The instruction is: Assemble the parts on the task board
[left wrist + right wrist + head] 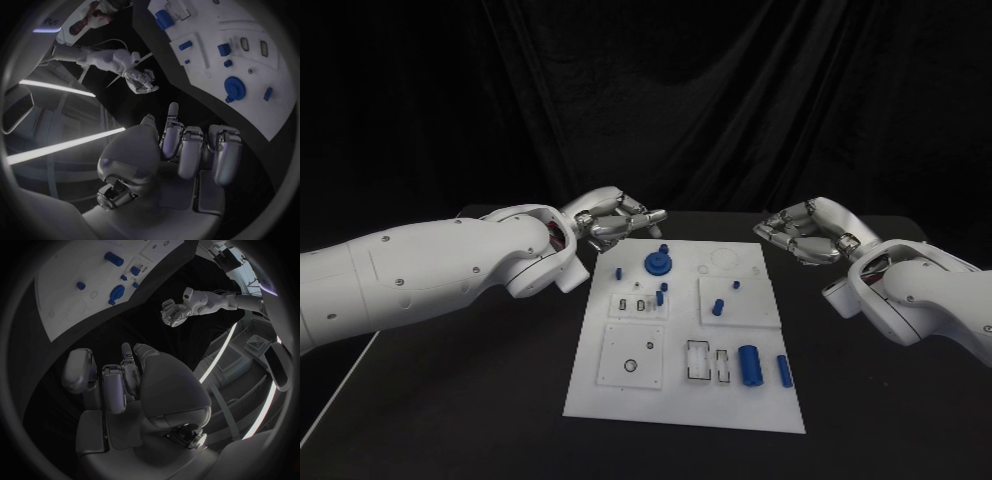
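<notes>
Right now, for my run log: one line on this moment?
left hand: curled, empty | right hand: curled, empty | white task board: untouched

No readable text, labels or numbers on the task board (687,405) (markings too small).

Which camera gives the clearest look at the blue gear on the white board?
The left wrist view: the blue gear looks largest there, with its round rim plain to see. The head view shows the gear small, near the far edge of the board. The right wrist view shows it small and at a slant.
</notes>
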